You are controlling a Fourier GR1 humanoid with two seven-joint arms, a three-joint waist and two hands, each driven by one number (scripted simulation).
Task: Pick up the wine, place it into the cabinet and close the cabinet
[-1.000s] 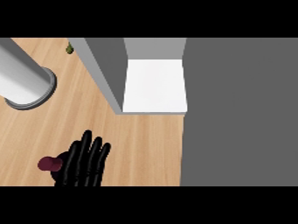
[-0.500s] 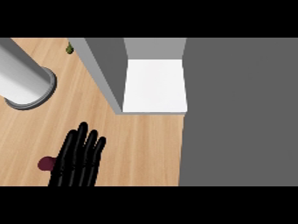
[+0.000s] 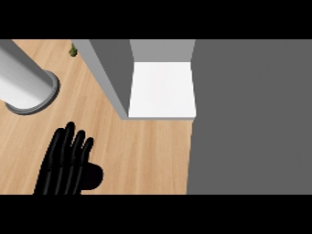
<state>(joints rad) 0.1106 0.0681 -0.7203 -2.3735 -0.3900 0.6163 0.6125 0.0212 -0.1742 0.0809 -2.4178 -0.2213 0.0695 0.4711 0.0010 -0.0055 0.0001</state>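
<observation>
My left hand (image 3: 66,165) comes in from the lower edge at the left, over the wooden counter (image 3: 145,155). Its fingers are straight and point away from me, with the wine's dark body bulging out to the right. The wine's dark red top does not show; the hand lies over the spot where it was. The cabinet stands up and to the right: its grey door (image 3: 108,73) is swung open and the white shelf (image 3: 162,89) inside is bare. The hand is well below and left of that opening.
A tall grey cylinder (image 3: 18,77) stands on the counter at the upper left, its ringed base just above my fingertips. A small green thing (image 3: 73,51) peeks out at the counter's far edge. The cabinet's grey body (image 3: 260,114) fills the right side.
My left hand has slid to the left across the counter. The dark red wine top that showed beside it is now hidden under the hand.
</observation>
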